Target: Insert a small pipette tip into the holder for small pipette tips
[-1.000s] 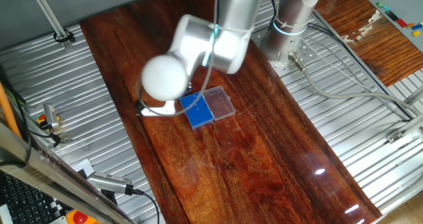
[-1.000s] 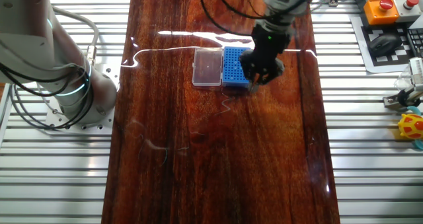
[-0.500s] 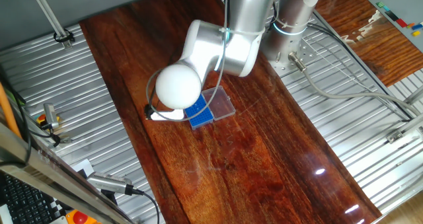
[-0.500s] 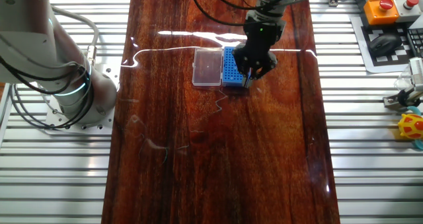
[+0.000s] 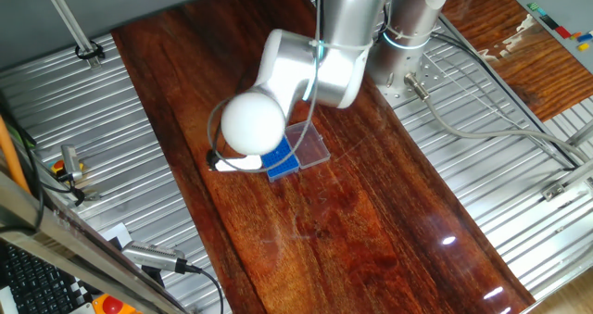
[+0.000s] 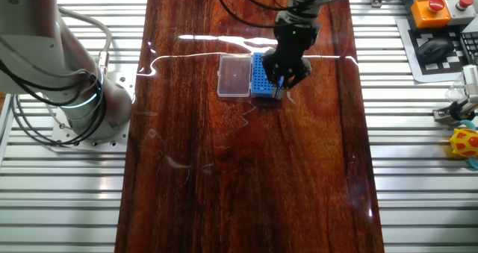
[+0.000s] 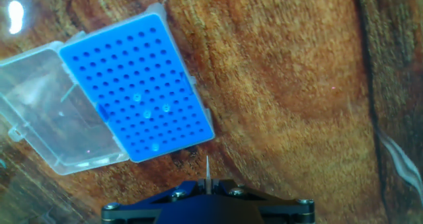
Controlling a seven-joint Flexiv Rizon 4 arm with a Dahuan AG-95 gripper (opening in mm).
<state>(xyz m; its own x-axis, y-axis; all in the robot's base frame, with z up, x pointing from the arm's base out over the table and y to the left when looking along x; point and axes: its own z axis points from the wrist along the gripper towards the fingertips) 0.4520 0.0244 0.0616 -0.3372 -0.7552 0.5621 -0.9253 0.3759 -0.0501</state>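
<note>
Above the desk, the claw pinches a pipette tip just off the blue holder, needing careful centring over an empty hole

No text, label, brand, number or sign can be read in any of the views; the blue holder, its clear lid and the wooden table carry no legible marking

Glossy dark wooden tabletop between ribbed metal panels
</note>
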